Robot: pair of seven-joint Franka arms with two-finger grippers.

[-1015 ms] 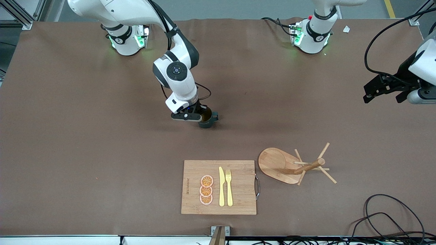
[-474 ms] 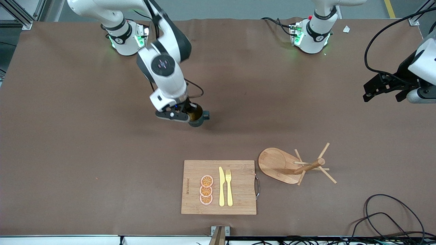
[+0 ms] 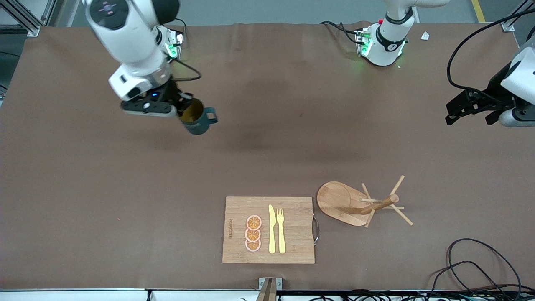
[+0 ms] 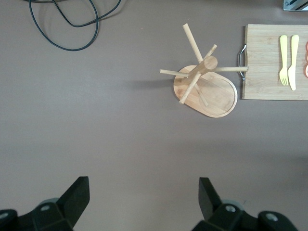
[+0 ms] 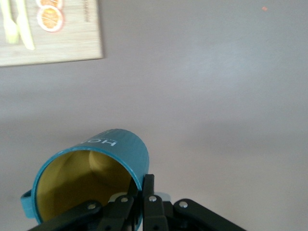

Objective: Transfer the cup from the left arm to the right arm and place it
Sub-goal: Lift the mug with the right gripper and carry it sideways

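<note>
The cup [image 3: 196, 118] is a dark teal mug with a mustard-yellow inside. My right gripper [image 3: 180, 108] is shut on its rim and holds it tilted in the air over the brown table toward the right arm's end. In the right wrist view the cup [image 5: 96, 178] shows its yellow inside, with one finger inside the wall and one outside at my right gripper [image 5: 143, 185]. My left gripper [image 3: 470, 112] is open and empty, up over the table's edge at the left arm's end. In the left wrist view its fingers [image 4: 77, 195] stand wide apart over bare mat.
A bamboo cutting board [image 3: 292, 246] with orange slices [image 3: 253, 233], a yellow knife [image 3: 272, 229] and fork [image 3: 281, 230] lies near the front edge. A wooden mug tree [image 3: 359, 204] on an oval base stands beside it. Black cables [image 3: 480, 263] lie at the front corner.
My right arm has lifted the cup and carried it toward the right arm's end of the table. The left arm has stayed nearly still.
</note>
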